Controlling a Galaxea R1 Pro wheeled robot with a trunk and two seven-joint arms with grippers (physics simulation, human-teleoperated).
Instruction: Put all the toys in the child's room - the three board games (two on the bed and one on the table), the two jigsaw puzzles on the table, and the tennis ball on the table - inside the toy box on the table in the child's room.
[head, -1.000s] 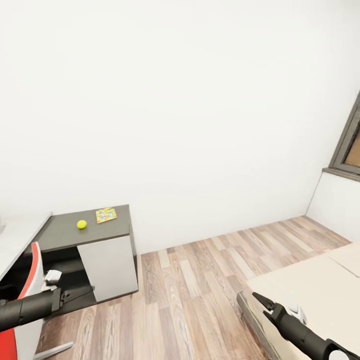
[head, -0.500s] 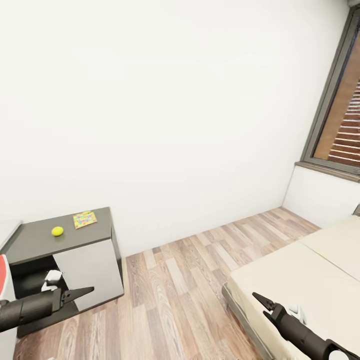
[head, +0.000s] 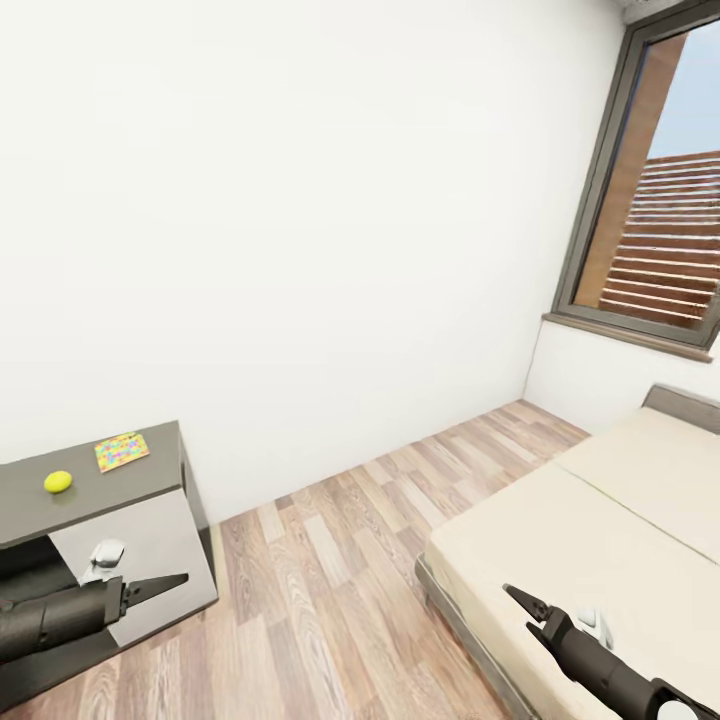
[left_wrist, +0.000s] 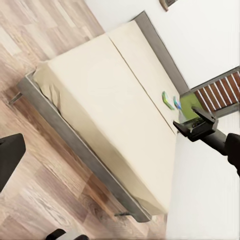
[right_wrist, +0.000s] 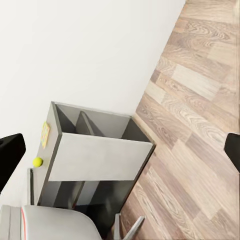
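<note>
as the view has swung right since earlier, bed (head: 600, 530) fuller, tennis ball (head: 57, 481) on cabinet (head: 100, 500), both pincers empty, jaws apart

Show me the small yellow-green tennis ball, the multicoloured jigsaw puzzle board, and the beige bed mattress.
Small yellow-green tennis ball (head: 58, 481), head view, centre of the ball.
Multicoloured jigsaw puzzle board (head: 122, 451), head view, middle of its patterned face.
Beige bed mattress (head: 590, 535), head view, bare top surface.
</note>
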